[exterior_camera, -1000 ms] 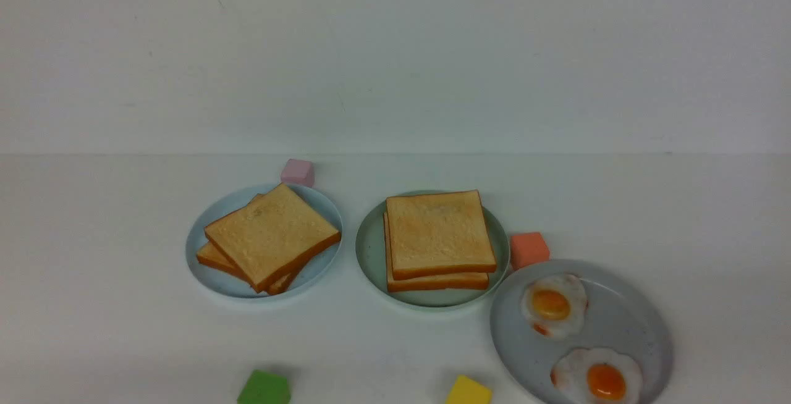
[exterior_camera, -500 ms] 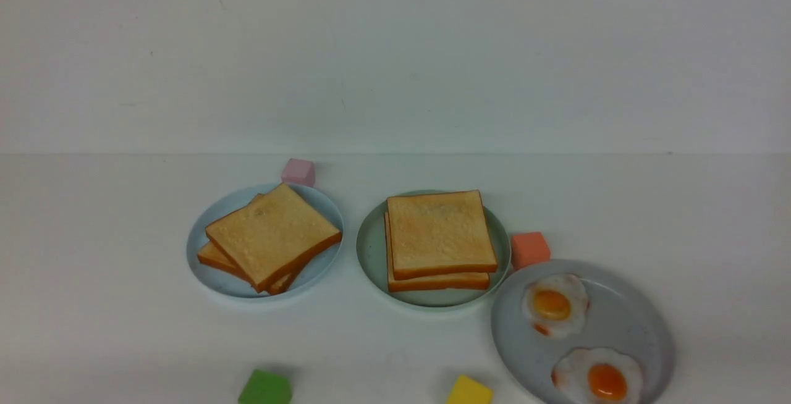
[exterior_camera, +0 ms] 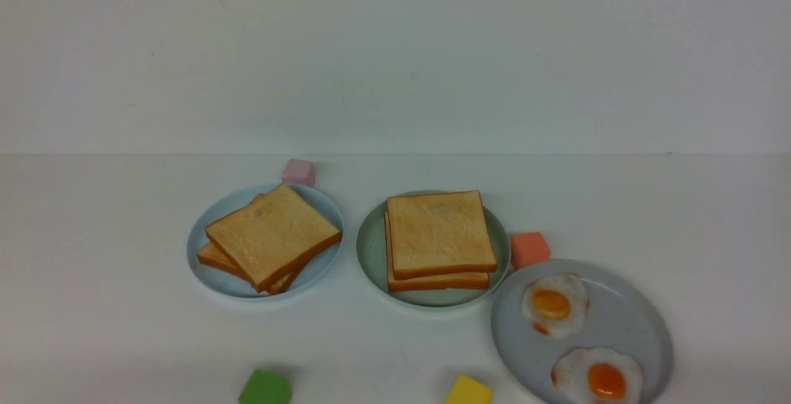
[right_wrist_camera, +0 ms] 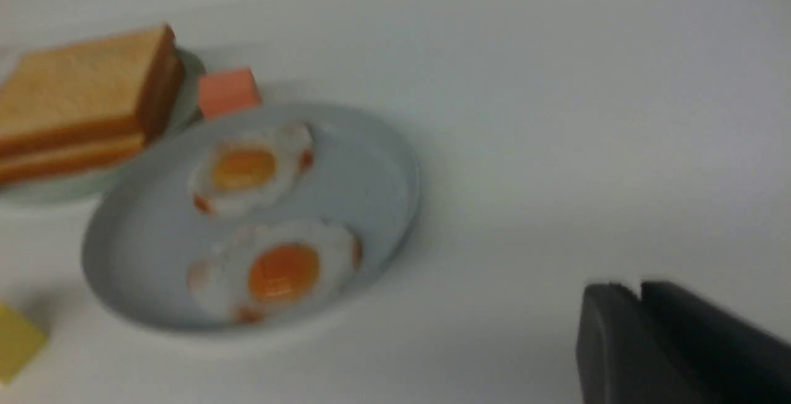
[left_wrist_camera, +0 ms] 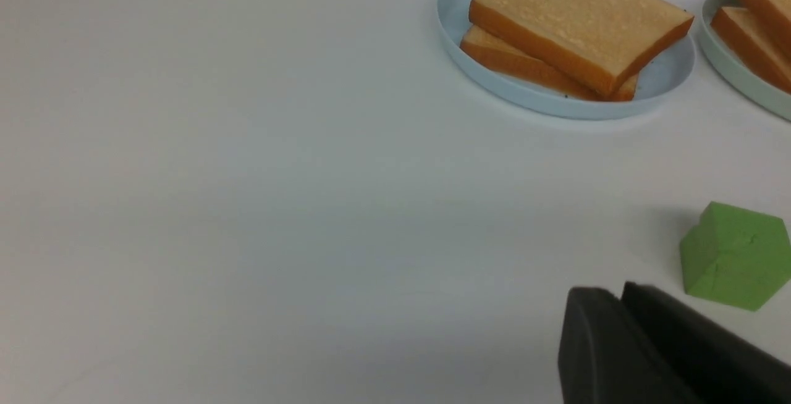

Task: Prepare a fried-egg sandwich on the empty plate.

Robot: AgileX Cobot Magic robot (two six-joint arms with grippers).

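Note:
The fried-egg sandwich point(exterior_camera: 440, 234) is two square golden toast slices stacked on the mint-green plate point(exterior_camera: 371, 256) at the table's middle. In the right wrist view a thin pale band shows between the sandwich's point(right_wrist_camera: 74, 83) slices; the egg itself is hidden. Neither arm appears in the front view. My left gripper point(left_wrist_camera: 621, 290) hovers low over bare table with its black fingers pressed together and nothing in them, a green cube point(left_wrist_camera: 732, 256) close beside it. My right gripper point(right_wrist_camera: 639, 290) is shut and empty over bare table, to the right of the grey plate point(right_wrist_camera: 383, 175).
A pale blue plate point(exterior_camera: 210, 268) on the left carries two more toast slices point(exterior_camera: 272, 234). The grey plate point(exterior_camera: 624, 324) at front right holds two fried eggs point(exterior_camera: 553, 305) point(exterior_camera: 598, 378). Small cubes lie about: pink point(exterior_camera: 298, 172), orange point(exterior_camera: 529, 249), green point(exterior_camera: 264, 387), yellow point(exterior_camera: 468, 390).

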